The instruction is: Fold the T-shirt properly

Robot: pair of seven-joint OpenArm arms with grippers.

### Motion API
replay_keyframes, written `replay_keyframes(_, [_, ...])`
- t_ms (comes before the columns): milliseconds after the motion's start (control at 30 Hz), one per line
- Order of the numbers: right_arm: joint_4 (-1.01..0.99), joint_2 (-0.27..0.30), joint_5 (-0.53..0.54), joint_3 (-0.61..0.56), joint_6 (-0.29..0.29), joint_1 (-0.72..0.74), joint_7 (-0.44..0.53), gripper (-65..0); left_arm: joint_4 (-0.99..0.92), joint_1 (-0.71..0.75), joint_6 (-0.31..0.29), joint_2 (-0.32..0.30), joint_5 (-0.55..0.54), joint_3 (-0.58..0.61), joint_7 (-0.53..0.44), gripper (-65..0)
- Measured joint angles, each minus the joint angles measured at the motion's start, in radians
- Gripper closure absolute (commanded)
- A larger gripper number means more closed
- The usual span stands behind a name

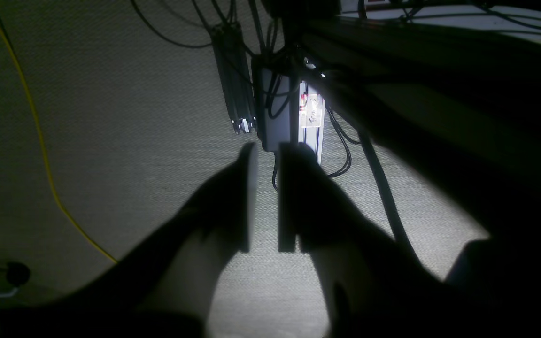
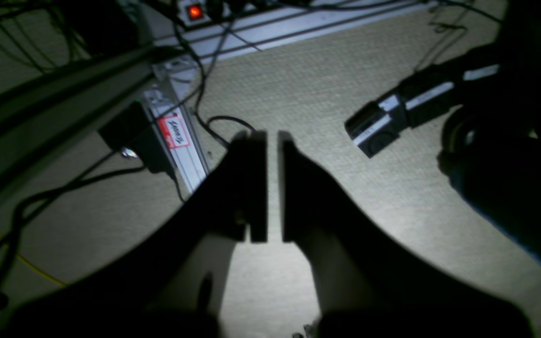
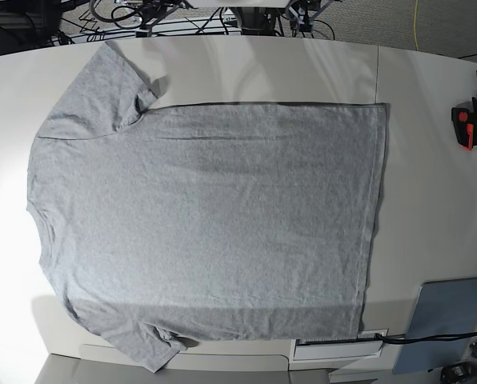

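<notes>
A white table (image 3: pixel 430 160) fills the base view, and the T-shirt (image 3: pixel 206 224) lies spread flat on it, plain grey side up, collar end toward the left edge of that view and hem toward the right. One sleeve reaches the far-left corner; the other hangs at the near edge. No lettering shows.

The ends of both grippers show at the top edge of the base view, and neither wrist camera sees the shirt. Both look down at the tabletop just below the fingers. The left gripper (image 1: pixel 265 197) is a dark silhouette with a narrow strip of lit tabletop between its jaws; nothing is in it. The right gripper (image 2: pixel 272 188) shows a thinner gap, jaws nearly together, also empty.

Beyond the left gripper stand an aluminium frame post (image 1: pixel 310 122) and black cables, with a yellow cable (image 1: pixel 40 141) curving across the tabletop. The right wrist view adds a labelled frame rail (image 2: pixel 176 136) and a power strip with a lit red switch (image 2: pixel 195 11).

On the table's right edge sit a black-and-orange clamp (image 3: pixel 465 126) and a grey-blue pad (image 3: pixel 446 320).
</notes>
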Motion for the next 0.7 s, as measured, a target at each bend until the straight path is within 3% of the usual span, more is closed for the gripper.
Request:
replay_keyframes(267, [0.004, 0.045, 0.027, 0.000, 0.010, -0.040, 0.001, -5.2, 0.093, 0.051, -0.001, -0.003, 0.000, 0.000, 0.003, -7.3])
replay_keyframes(400, [0.055, 0.059, 0.031, -0.005, 0.029, -0.079, -0.016, -5.2, 0.171, 0.087, -0.034, -0.010, 0.000, 0.000, 0.030, -7.3])
replay_keyframes(467, [0.114, 0.067, 0.031, -0.035, 0.074, -0.111, -0.040, -5.2, 0.218, 0.107, -0.038, -0.014, 0.000, 0.000, 0.057, -7.3])
replay_keyframes(700, [0.344, 0.098, 0.085, -0.201, 0.076, -0.261, -0.079, -5.2, 0.345, 0.180, -0.053, -0.059, -0.039, 0.001, 0.070, -7.3])
